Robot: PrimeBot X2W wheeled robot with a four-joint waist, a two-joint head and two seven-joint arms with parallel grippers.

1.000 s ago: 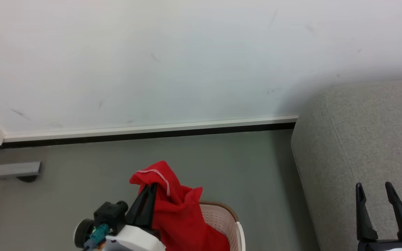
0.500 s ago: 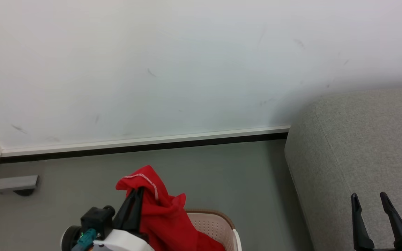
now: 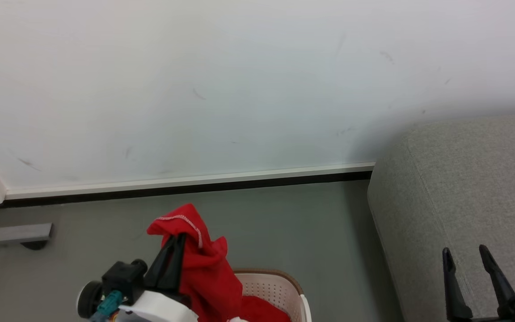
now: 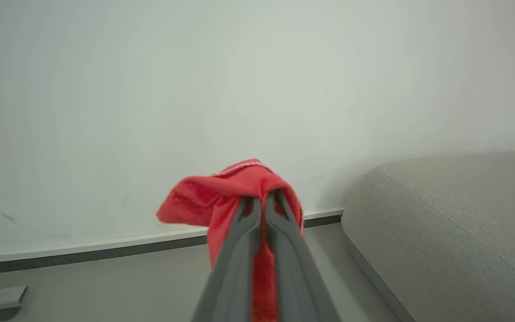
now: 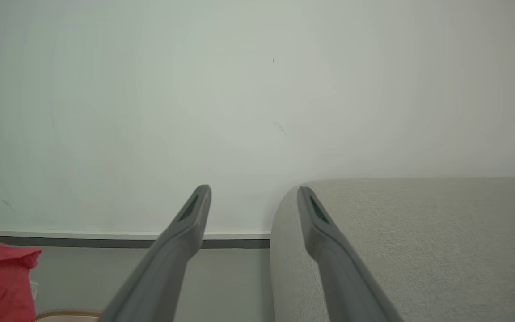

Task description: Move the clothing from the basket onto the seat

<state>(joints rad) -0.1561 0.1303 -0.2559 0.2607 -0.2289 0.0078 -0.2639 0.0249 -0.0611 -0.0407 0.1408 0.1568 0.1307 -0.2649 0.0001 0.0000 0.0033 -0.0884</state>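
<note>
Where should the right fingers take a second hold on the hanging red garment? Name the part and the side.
Probably the draped body of the garment below the left gripper, which is shut on its upper fold. Come from the sofa side: that flank hangs free above the basket, the left gripper covers the other, and the open right gripper is there.

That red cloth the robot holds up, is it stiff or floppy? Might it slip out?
Probably floppy: the red garment folds over the left tool and hangs limp toward the basket. Likely light, since one small pinch carries it. Slipping seems unlikely, as the tool is shut on bunched fabric.
</note>
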